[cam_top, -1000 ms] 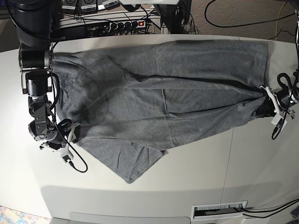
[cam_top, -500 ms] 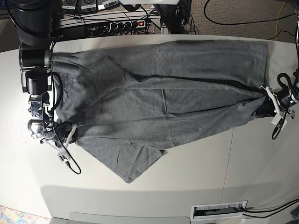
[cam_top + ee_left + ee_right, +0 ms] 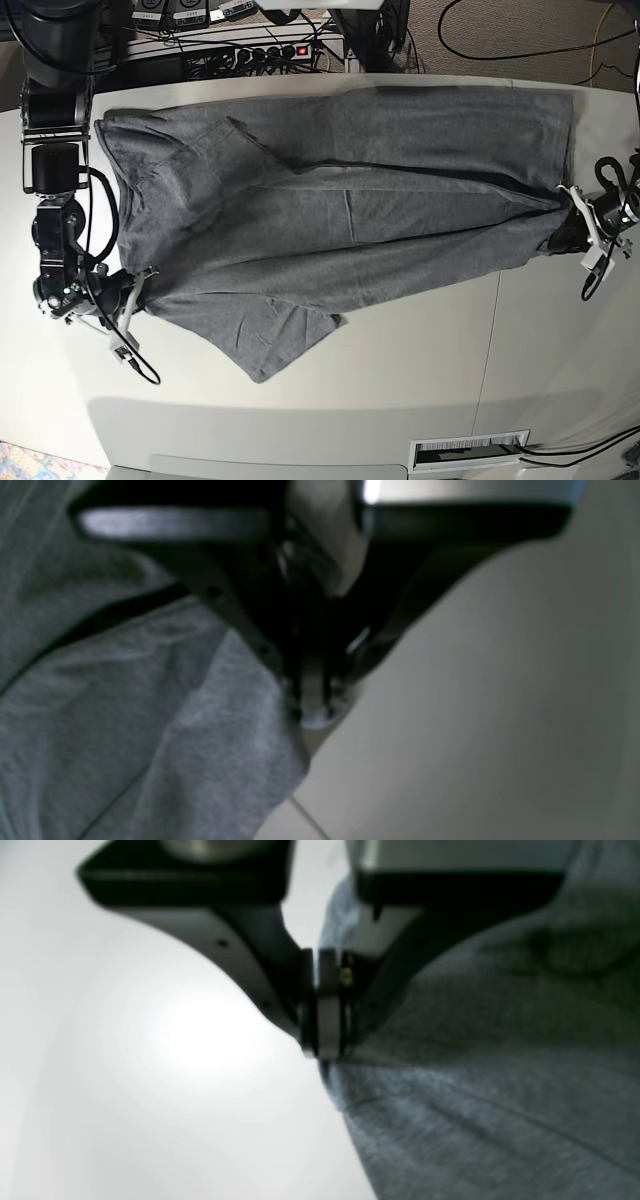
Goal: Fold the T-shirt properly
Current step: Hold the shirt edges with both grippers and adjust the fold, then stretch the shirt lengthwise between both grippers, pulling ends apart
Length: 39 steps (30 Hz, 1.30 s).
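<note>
We have the shirt (image 3: 340, 210) spread across the table (image 3: 420, 370), stretched lengthwise between our two grippers, and both are pinched shut on cloth. Our right gripper (image 3: 325, 1055) has its jaws fully together at the very edge of the fabric, which fans away from the fingertips on the camera's right while bare table lies on the other side; whether the bite holds both layers or only the top one we cannot tell from so blurred a view. Our left gripper (image 3: 312, 715) is likewise closed on a gathered bunch of fabric at the opposite end, with the cloth falling away to one side of the jaws and bare table on the other. A sleeve flap trails loose from the near edge of the shirt, not far from our right gripper, and a long crease runs between the two grips. To do this step well, we judge that we should lift both ends together and keep a gentle, even tension, so the span stays flat instead of sagging. We should carry both hands at the same pace and height across the body of the shirt; if one leads, the fold line will skew. The shallow right-hand bite could slip, so no jerks.
</note>
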{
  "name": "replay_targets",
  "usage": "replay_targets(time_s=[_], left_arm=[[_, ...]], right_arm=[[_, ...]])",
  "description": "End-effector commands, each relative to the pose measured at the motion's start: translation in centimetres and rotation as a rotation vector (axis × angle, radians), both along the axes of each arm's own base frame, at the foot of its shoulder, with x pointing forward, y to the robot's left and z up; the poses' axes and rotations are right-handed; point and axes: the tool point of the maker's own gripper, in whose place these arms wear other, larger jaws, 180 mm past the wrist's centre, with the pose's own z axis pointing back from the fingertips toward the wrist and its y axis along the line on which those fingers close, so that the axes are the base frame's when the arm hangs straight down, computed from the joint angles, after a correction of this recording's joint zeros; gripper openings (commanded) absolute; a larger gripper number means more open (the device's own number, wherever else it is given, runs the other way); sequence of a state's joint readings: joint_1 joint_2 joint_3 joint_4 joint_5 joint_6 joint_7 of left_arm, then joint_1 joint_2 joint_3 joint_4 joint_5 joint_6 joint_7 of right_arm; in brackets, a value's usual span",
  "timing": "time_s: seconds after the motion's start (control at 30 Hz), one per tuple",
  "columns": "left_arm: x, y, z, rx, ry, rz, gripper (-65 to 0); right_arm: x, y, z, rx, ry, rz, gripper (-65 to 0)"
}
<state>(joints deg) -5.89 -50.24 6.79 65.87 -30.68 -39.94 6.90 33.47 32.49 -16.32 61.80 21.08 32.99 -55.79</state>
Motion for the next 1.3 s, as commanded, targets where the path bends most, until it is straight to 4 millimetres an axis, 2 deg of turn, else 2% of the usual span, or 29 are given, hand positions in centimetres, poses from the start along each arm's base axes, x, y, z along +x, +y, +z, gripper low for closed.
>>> replay_targets(time_s=[0.0, 0.2, 0.33, 0.5, 0.87, 1.0, 1.27], left_arm=[[0.9, 0.7, 2.4, 0.002, -0.057, -0.007, -65.0], [-1.2, -0.7, 3.9, -0.017, -0.052, -0.081, -65.0], [-2.3, -1.3, 4.1, 0.003, -0.039, -0.124, -65.0], [-2.6, -1.2, 3.7, 0.019, -0.017, -0.125, -65.0], [-3.4, -0.2, 2.6, 0.061, 0.081, -0.106, -65.0], [-4.5, 0.6, 1.7, 0.111, 0.160, -0.107, -65.0], [-5.7, 0.6, 1.0, 0.092, 0.265, -0.085, -65.0]], right_arm=[[1.0, -1.2, 2.5, -0.015, -0.051, -0.015, -65.0], [-0.2, -2.1, 3.7, 0.013, -0.019, -0.026, -65.0], [-0.8, -1.5, 4.7, 0.027, 0.000, -0.009, -65.0], [-1.7, -1.0, 5.9, 0.010, 0.022, 0.024, -65.0], [-6.9, -3.3, 4.2, -0.127, 0.100, 0.078, -65.0], [-8.2, -4.2, 4.4, -0.121, 0.088, 0.051, -65.0], [-10.6, -6.2, 5.7, -0.025, 0.031, -0.034, -65.0]])
